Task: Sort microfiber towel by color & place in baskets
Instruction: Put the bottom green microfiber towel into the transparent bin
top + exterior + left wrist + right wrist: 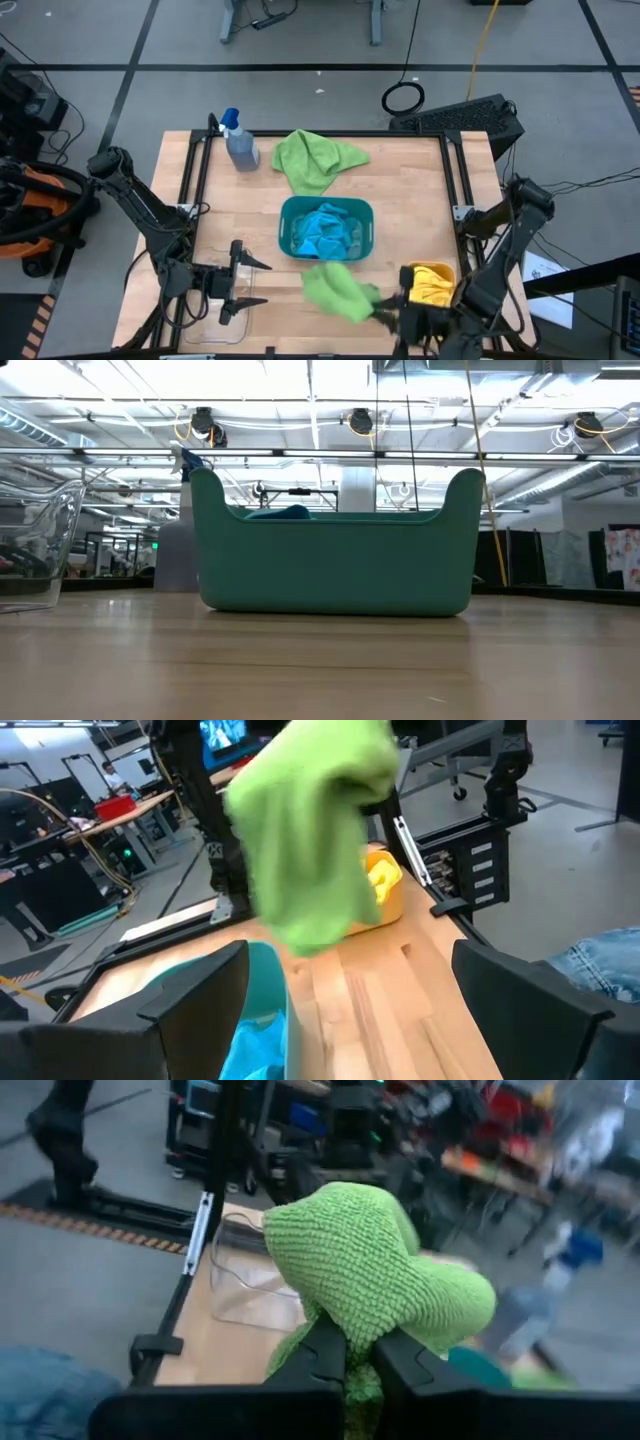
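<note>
Near desk's front edge: right gripper (388, 308), jaws clenched on nubby lime-green towel (338, 289); left gripper (246, 283) released beside clear tub (222, 322).

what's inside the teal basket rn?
The teal basket holds crumpled blue towel covering most of its floor. Whether that is one cloth or two can't be told, nor what lies beneath.

two green towels (318, 160), three baskets (326, 229), one spray bottle (240, 143)
</note>
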Controlling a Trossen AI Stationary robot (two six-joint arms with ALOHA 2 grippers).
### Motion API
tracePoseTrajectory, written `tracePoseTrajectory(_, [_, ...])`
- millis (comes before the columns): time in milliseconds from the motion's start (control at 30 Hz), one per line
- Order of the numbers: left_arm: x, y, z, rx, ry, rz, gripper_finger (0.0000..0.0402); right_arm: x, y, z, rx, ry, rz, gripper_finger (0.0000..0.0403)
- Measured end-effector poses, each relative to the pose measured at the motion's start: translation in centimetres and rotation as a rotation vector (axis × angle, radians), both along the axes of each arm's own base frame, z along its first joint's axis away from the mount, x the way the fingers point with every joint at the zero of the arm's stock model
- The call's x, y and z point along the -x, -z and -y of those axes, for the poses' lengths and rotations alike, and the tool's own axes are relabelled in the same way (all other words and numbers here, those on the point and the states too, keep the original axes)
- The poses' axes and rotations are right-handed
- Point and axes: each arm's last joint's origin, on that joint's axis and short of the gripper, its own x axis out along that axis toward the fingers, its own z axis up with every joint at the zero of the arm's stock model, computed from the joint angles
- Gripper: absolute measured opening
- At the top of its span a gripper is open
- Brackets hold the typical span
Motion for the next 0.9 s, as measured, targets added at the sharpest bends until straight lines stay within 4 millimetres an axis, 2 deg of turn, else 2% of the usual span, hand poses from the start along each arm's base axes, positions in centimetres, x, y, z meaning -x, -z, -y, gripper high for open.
tracePoseTrajectory(167, [0.0, -0.1, 0.0, 0.008, 0.001, 0.007, 0.0354, -1.2, 2.3, -1.3, 0.189, -0.011, -0.041, 0.0006])
tracePoseTrajectory(367, [0.0, -0.4, 0.1, 0.037, 0.024, 0.026, 0.0354, -3.3, 5.1, -1.4, 0.348, 0.105, -0.071, 0.0006])
tracePoseTrajectory(567, [-0.9, -0.3, 0.6, 0.056, 0.067, 0.068, 0.0354, -5.6, 6.6, -1.3, 0.440, 0.098, -0.090, 0.0006])
tracePoseTrajectory(733, [-2.2, 0.1, 0.8, 0.024, 0.075, 0.118, 0.0354, -7.5, 6.9, -1.4, 0.518, 0.041, -0.066, 0.0006])
tracePoseTrajectory(900, [-3.0, 0.6, 1.2, -0.019, 0.091, 0.153, 0.0354, -9.2, 6.4, -0.5, 0.651, -0.014, -0.043, 0.0006])
